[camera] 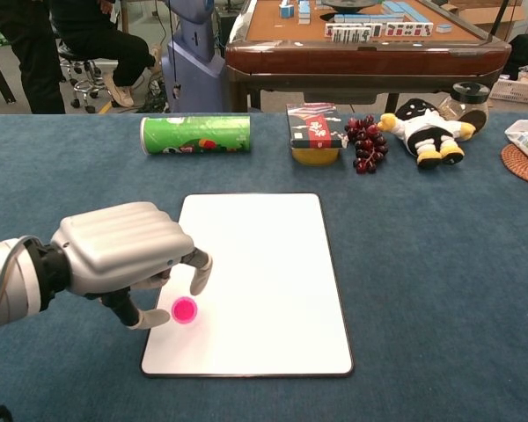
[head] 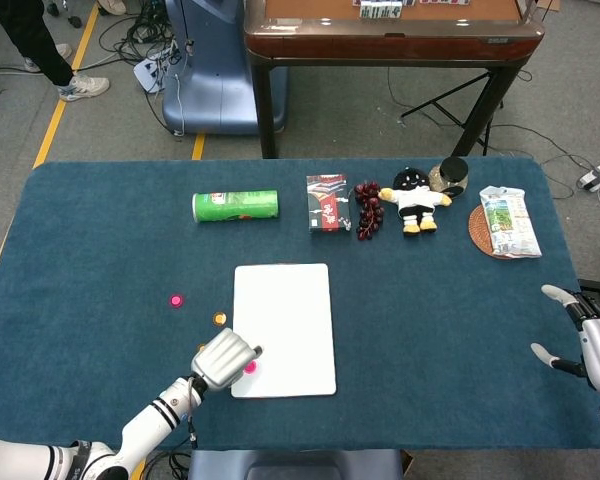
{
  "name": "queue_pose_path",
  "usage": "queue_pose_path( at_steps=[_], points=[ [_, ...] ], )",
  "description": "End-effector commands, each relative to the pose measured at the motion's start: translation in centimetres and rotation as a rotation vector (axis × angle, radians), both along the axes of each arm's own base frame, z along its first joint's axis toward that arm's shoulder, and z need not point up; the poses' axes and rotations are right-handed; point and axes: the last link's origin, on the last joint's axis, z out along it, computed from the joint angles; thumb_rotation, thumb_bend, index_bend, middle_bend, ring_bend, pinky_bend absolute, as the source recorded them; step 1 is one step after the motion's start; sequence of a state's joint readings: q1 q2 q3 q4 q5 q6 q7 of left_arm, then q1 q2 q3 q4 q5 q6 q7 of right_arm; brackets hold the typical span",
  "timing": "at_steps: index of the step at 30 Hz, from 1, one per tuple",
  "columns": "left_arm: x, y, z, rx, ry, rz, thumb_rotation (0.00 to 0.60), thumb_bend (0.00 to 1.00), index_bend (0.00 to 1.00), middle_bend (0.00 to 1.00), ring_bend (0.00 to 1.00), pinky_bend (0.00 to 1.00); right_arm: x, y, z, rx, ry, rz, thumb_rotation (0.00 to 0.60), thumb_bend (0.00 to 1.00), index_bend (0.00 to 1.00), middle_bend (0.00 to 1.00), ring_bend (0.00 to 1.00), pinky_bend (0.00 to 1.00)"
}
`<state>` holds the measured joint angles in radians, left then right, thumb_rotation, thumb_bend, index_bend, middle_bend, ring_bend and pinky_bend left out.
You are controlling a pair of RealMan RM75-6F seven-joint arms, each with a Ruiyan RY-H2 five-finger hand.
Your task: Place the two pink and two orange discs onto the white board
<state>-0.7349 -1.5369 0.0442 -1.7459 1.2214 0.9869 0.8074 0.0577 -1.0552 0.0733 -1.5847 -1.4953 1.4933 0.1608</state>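
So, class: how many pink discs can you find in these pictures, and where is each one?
2. One pink disc lies on the white board near its front left corner, right beside the left hand's fingertips. The other pink disc sits on the blue table left of the board. The hand might hide more.

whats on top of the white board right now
One pink disc lies on the white board near its front left corner, beside the left hand fingers. The hand covers part of that left edge, so anything beneath it is hidden.
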Motion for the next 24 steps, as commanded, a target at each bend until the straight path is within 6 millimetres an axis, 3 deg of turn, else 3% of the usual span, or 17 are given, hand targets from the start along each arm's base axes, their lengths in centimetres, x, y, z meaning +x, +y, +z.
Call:
queue_pose_path(
  at_steps=[1, 5, 11, 24],
  points=[
    [0.0, 0.0, 0.0, 0.001, 0.003, 0.000, 0.600, 0.32, 0.40, 1.00, 1.00, 1.00, 0.0, 0.0, 0.0, 0.000, 0.000, 0.000, 0.600, 0.00, 0.22, 0.28, 0.22, 0.41],
    [-0.2, 0.1, 0.1, 0.007, 0.009, 0.005, 0.600, 0.32, 0.34, 1.00, 1.00, 1.00, 0.0, 0.0, 0.0, 0.001, 0.000, 0.001, 0.600, 0.00, 0.22, 0.28, 0.22, 0.41],
    [-1.2, 1.3, 0.9, 0.048, 0.014, 0.050, 0.600, 0.32, 0.34, 1.00, 1.00, 1.00, 0.0, 0.0, -0.1, 0.004, 0.001, 0.001, 0.600, 0.00, 0.22, 0.28, 0.22, 0.41],
    [-4.9, 6.8, 4.7, 0.184, 0.031, 0.229, 0.600, 0.32, 0.40, 1.00, 1.00, 1.00, 0.1, -0.2, -0.5, 0.018, 0.009, 0.001, 0.600, 0.00, 0.22, 0.28, 0.22, 0.41]
  ],
)
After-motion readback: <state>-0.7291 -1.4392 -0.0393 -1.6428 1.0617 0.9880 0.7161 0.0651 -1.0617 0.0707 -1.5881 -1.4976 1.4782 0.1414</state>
